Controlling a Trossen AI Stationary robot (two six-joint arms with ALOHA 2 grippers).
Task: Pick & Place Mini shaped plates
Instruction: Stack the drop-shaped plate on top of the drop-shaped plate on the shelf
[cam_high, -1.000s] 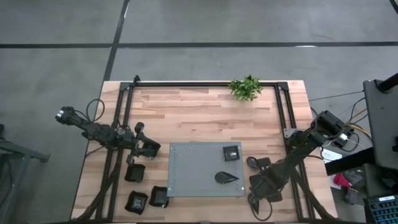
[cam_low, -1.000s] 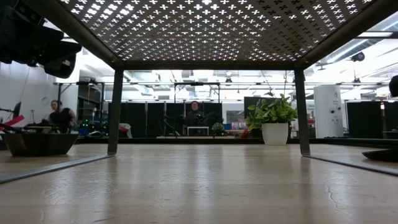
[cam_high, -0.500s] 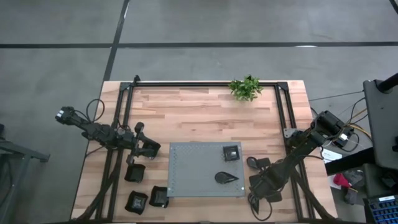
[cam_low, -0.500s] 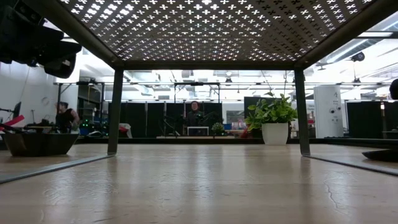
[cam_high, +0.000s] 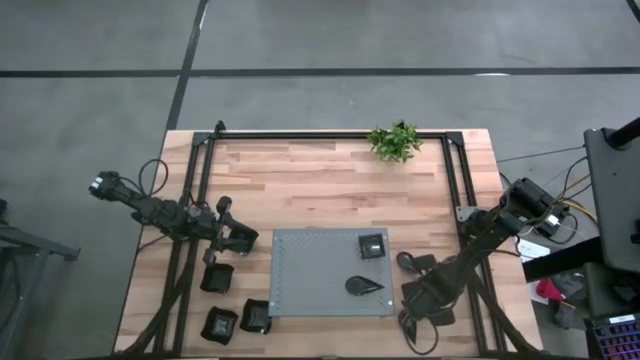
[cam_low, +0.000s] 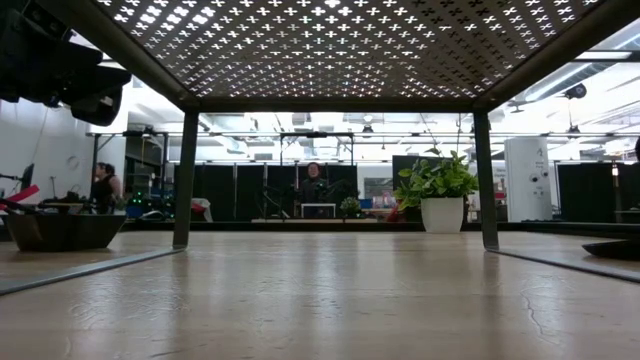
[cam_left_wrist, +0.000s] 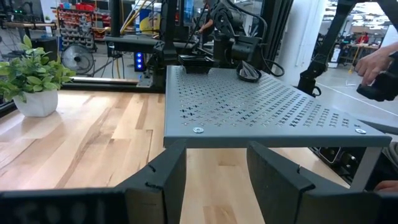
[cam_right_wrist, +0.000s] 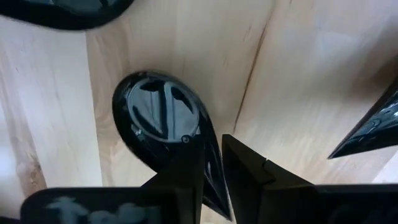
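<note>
Black little plates sit in two groups. On the grey dotted mat (cam_high: 330, 272) lie a small square plate (cam_high: 371, 245) and a teardrop plate (cam_high: 364, 285). Four more square plates (cam_high: 217, 278) rest on the wooden table (cam_high: 310, 180) just beside the mat's left edge. The left gripper (cam_left_wrist: 211, 177) hovers there, fingers spread, facing the mat. The right gripper (cam_right_wrist: 211, 168) is low beside the mat's right edge, its fingers slightly open around the pointed end of another teardrop plate (cam_right_wrist: 158, 118). No readable writing shows. A potted plant (cam_high: 394, 141) stands at the far edge.
</note>
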